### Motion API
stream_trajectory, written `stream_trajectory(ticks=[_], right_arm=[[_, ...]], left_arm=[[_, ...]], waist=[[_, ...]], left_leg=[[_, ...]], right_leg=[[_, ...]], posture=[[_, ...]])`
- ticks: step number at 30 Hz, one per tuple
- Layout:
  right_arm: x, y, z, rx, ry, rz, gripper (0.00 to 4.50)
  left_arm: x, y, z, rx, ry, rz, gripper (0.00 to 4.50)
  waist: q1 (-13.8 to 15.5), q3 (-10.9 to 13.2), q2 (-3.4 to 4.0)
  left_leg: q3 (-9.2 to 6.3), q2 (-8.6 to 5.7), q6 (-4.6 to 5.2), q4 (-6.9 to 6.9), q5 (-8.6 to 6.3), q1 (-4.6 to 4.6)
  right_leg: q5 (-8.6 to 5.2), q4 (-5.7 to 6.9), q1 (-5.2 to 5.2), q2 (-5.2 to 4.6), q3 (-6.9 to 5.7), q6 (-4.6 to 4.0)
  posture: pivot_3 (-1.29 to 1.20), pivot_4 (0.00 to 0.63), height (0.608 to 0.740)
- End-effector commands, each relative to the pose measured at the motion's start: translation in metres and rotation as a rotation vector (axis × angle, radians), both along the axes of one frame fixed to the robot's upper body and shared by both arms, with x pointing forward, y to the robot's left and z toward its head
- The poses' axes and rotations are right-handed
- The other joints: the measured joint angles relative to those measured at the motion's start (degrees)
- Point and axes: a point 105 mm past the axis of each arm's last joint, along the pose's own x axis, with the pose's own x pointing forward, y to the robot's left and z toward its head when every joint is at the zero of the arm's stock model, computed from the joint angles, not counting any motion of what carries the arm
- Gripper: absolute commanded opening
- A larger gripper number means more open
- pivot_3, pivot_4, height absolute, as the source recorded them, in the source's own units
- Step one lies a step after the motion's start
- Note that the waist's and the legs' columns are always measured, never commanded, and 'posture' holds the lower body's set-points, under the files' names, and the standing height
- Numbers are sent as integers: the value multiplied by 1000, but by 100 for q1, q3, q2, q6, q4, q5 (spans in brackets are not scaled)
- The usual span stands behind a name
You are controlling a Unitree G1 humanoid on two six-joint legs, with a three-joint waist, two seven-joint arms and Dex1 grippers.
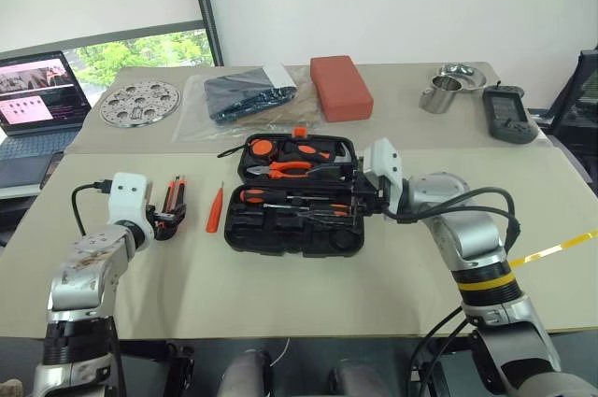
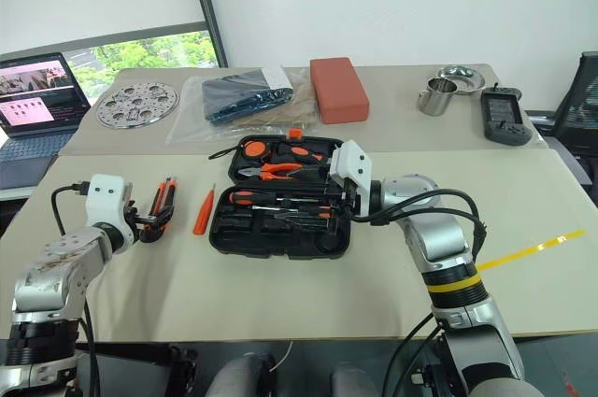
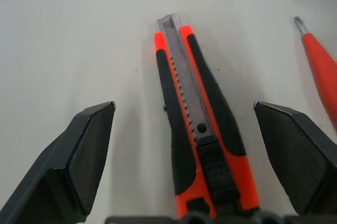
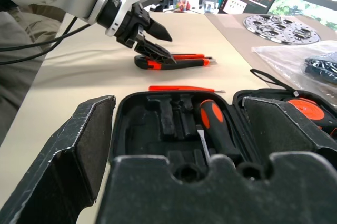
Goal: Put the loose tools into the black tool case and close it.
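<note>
The black tool case (image 1: 280,233) lies open mid-table, with pliers (image 1: 286,168) in its lid half and an orange-and-black screwdriver (image 4: 217,130) in a slot of the near half. My right gripper (image 4: 179,103) is open at the case's right edge, pointing across it with nothing between its fingers. A black-orange utility knife (image 3: 196,129) lies on the table left of the case. My left gripper (image 3: 184,105) is open, one finger either side of the knife's handle end. A slim orange tester screwdriver (image 1: 215,208) lies between knife and case.
On the far table stand a perforated metal disc (image 1: 140,103), a clear bag with a dark blue item (image 1: 245,98), a red block (image 1: 341,87), a metal cup (image 1: 440,96) and a black device (image 1: 507,115). A laptop (image 1: 33,98) sits far left.
</note>
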Motion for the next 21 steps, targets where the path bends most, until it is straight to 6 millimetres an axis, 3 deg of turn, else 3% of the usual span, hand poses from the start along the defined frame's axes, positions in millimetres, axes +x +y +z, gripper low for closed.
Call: stream_trajectory(ticks=[1,4,7,10,21], right_arm=[[-1,0,14,17,-71,-4,4485],[-1,-1,13,19,-72,-11,4485],[1,-6,14,18,-72,-32,4485],[2,-9,13,10,-75,-44,4485],[1,-16,9,-26,-58,-46,4485]], left_arm=[[14,-14,25,40,-95,-56,4500],[18,-36,26,-4,-104,-108,4500],[18,-68,17,-58,-75,-165,4500],[14,-84,3,-73,-21,-184,4500],[15,-84,-17,-53,63,-80,4500]], waist=[[2,0,0],[-3,0,0],[-6,0,0],[-12,0,-2],[-3,0,-1]], left_leg=[[0,-1,0,0,0,-1],[0,-3,0,-1,0,-1],[2,-3,0,-1,0,-1],[0,-4,-2,2,2,-4],[-3,-12,-7,2,5,12]], right_leg=[[0,0,0,0,-1,0],[0,-1,1,0,0,0],[0,-1,1,1,2,0],[0,-1,1,4,2,0],[0,-2,14,2,8,1]], posture=[[0,150,740],[0,150,740],[0,150,740],[0,150,740],[0,150,740]])
